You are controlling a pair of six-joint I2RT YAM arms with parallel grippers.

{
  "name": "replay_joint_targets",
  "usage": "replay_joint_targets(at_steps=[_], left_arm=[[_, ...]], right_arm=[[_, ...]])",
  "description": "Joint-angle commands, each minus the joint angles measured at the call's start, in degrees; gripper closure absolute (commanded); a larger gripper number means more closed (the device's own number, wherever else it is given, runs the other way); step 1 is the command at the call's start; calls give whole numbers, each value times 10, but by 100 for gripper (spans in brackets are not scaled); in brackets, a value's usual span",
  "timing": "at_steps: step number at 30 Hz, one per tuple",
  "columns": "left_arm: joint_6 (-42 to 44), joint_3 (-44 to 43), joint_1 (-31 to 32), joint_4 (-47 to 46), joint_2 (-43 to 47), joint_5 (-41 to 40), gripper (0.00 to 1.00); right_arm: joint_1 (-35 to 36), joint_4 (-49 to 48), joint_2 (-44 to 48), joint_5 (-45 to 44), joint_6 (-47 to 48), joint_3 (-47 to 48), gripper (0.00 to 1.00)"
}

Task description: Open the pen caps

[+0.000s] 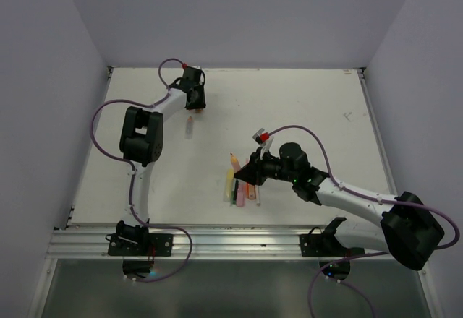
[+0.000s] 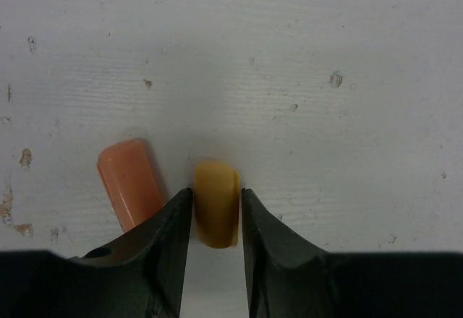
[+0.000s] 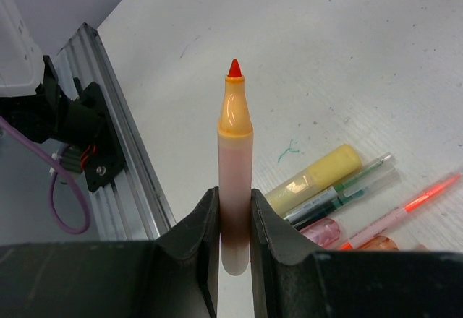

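A yellow cap (image 2: 216, 213) lies on the white table (image 2: 304, 79) at the lower middle of the left wrist view, between the two fingers of the left pincer (image 2: 217, 195). The fingers sit just beside it on either side; whether they press on it I cannot tell. An orange cap (image 2: 130, 181) lies flat just left of the left finger. From above, this pincer (image 1: 197, 105) is at the upper left of the table.

The right pincer (image 3: 235, 199) is clamped on the lower body of an uncapped orange highlighter (image 3: 235, 166), whose bare red tip points to the top of the frame. To the lower right lie a yellow highlighter (image 3: 318, 177), a thin green pen (image 3: 343, 188) and a thin pink pen (image 3: 405, 213), close together. A metal rail (image 3: 126, 159) runs along the left.
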State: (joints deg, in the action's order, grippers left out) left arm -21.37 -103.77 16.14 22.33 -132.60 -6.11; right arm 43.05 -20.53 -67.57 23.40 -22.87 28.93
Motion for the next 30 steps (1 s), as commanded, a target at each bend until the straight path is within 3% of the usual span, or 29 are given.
replay_joint_targets(at_steps=[1, 10, 14, 23, 26, 30], left_arm=[[4, -9, -4, 5, 1, -12, 62], [-14, 8, -4, 7, 47, 1, 52], [-39, 39, -4, -4, 120, 28, 41], [-97, 251, 20, -83, 385, 49, 18], [-125, 341, 51, -122, 473, 54, 18], [-165, 445, 156, -174, 574, 27, 18]], right_arm=[[-3, -14, -4, -8, 5, 21, 100], [-3, -11, 18, -19, 2, 18, 100], [-3, -10, 34, -39, -5, 20, 100], [-3, -14, 66, -122, -22, 16, 100], [-3, -22, 64, -150, -31, 19, 100], [-3, -37, 58, -169, -36, 23, 100]])
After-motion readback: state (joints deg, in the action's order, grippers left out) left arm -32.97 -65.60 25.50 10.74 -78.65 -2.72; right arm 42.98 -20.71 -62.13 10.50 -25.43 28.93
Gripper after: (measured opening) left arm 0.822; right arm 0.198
